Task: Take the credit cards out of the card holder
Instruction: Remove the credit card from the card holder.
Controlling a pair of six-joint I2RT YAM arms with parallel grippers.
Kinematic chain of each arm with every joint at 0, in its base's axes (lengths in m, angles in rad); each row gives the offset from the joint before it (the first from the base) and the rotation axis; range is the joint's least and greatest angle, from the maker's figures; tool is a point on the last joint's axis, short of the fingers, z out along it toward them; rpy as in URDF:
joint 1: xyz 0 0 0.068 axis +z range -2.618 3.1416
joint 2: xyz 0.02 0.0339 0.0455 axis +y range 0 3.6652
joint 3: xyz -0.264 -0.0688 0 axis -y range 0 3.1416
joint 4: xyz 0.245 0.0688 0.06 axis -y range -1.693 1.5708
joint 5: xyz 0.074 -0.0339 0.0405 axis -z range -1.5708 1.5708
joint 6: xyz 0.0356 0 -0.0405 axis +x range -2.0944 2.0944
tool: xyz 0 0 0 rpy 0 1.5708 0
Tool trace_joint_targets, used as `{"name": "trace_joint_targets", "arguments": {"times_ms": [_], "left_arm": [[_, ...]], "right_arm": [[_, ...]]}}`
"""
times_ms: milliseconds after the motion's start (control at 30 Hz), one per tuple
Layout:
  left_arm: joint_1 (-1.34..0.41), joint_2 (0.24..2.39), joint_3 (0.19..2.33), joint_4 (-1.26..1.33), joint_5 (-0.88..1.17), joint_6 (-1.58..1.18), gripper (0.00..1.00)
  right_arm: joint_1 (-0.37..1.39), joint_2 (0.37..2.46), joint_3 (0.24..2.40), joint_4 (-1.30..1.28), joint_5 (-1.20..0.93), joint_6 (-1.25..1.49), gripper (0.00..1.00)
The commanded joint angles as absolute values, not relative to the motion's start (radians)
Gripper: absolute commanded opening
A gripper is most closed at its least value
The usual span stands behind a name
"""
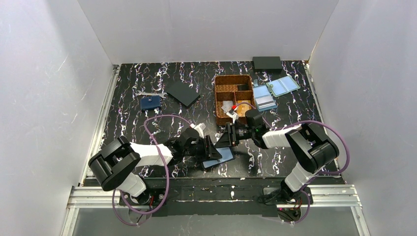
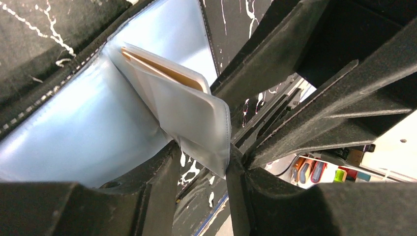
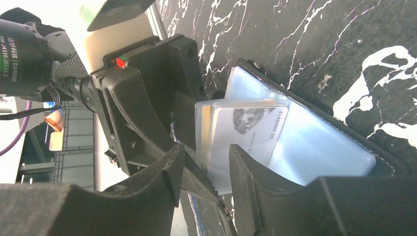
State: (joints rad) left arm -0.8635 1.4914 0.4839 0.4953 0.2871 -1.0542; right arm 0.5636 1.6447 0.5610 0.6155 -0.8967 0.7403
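**Q:** Top view: where did the card holder lie?

**A:** Open on the marbled black table, near the front edge at centre. The left gripper and right gripper met tip to tip just over it. Their spread could not be read from here. A brown tray stood well behind.

**Q:** Left wrist view: how wide was the left gripper?

**A:** Narrowly parted. A clear sleeve rose from the holder's pale blue inner face. Its lower corner sat in the gap, touching one finger, and table showed through the rest of the gap. An orange-gold card showed edge-on among the sleeves.

**Q:** Right wrist view: and the right gripper?

**A:** Also slightly spread, its fingers flanking the raised sleeves without a visible squeeze. A pale printed card sat inside one sleeve. The left gripper's finger stood just beside the sleeves' outer edge.
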Motion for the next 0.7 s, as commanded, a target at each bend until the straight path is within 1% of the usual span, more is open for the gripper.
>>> {"name": "trace_joint_targets", "arguments": {"times_ms": [0,100,233,467,667], "left_arm": [[-0.841,1.471,0.437,0.439,0.213,-1.044,0.31],[-0.833,1.463,0.426,0.44,0.22,-1.04,0.33],[-0.824,1.463,0.421,0.445,0.236,-1.035,0.37],[-0.801,1.434,0.393,0.488,0.265,-1.035,0.48],[-0.773,1.359,0.35,0.51,0.273,-1.047,0.51]], "right_arm": [[0.591,1.611,0.593,0.538,-0.983,0.657,0.49],[0.591,1.604,0.605,0.496,-0.971,0.614,0.53],[0.589,1.596,0.625,0.426,-0.95,0.546,0.54],[0.589,1.577,0.659,0.299,-0.883,0.403,0.54],[0.589,1.58,0.669,0.27,-0.872,0.372,0.53]]}}
